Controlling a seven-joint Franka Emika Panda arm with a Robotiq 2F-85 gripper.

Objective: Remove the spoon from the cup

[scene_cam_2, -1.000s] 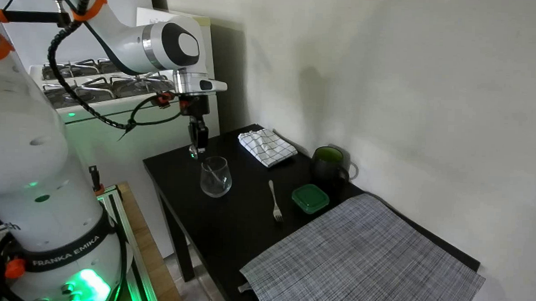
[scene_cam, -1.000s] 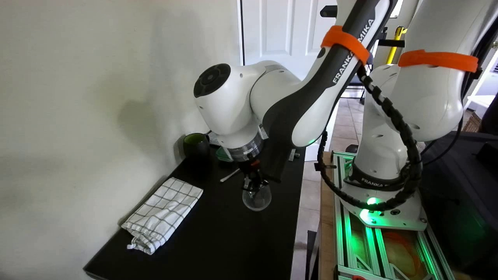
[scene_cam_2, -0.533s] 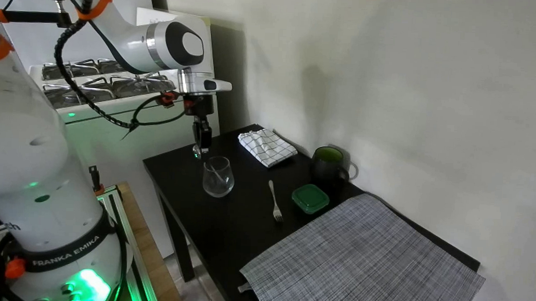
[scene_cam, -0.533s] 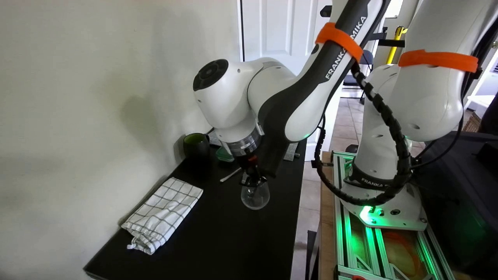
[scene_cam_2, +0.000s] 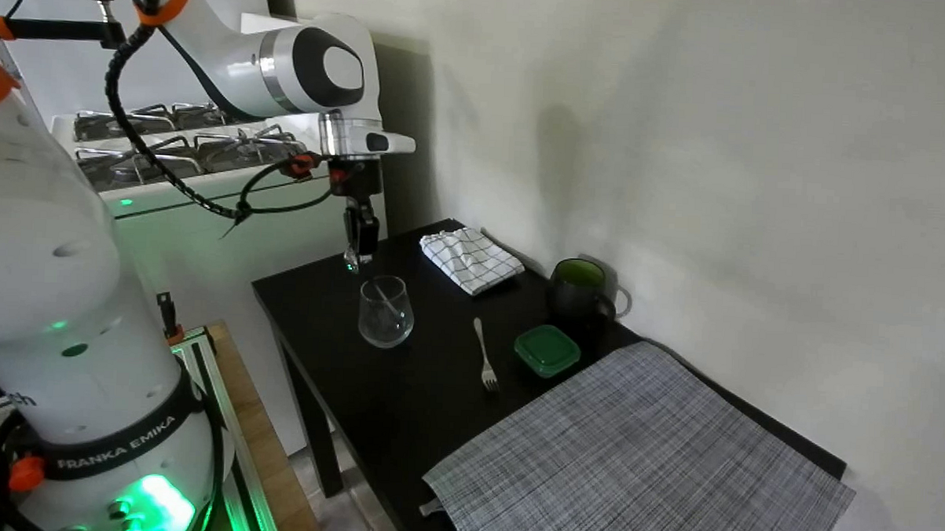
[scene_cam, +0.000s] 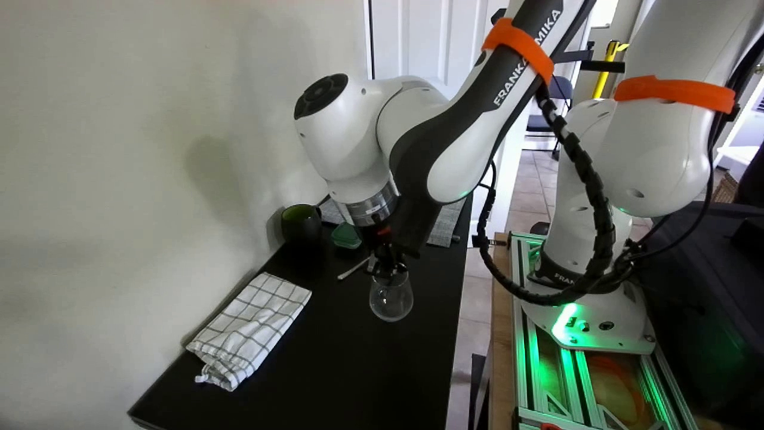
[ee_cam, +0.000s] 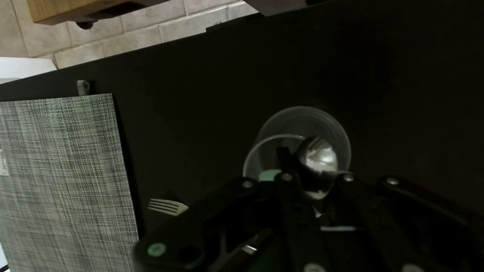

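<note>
Mid-lift, by our reading; chief risks a slip and a snag.
In the wrist view the black two-finger gripper (ee_cam: 317,175) stands narrow, holding the small silvery metal spoon (ee_cam: 319,158) by its rounded bowl, as far as we can tell; pad contact is hidden. Smooth curved metal could roll between the fingers and drop. In an exterior view the slender handle slants off at 5 o'clock, its lower part apparently inside the clear, rounded, stemless glass (scene_cam_2: 382,324). If we shift sideways before the handle tip clears, it could catch the rim and topple the glass. Farther out, at 4 o'clock from the glass, the slim pale metal fork (scene_cam_2: 484,358) lies on the black tabletop (scene_cam_2: 404,420); swinging that way too soon would likely drag the glass toward it.
</note>
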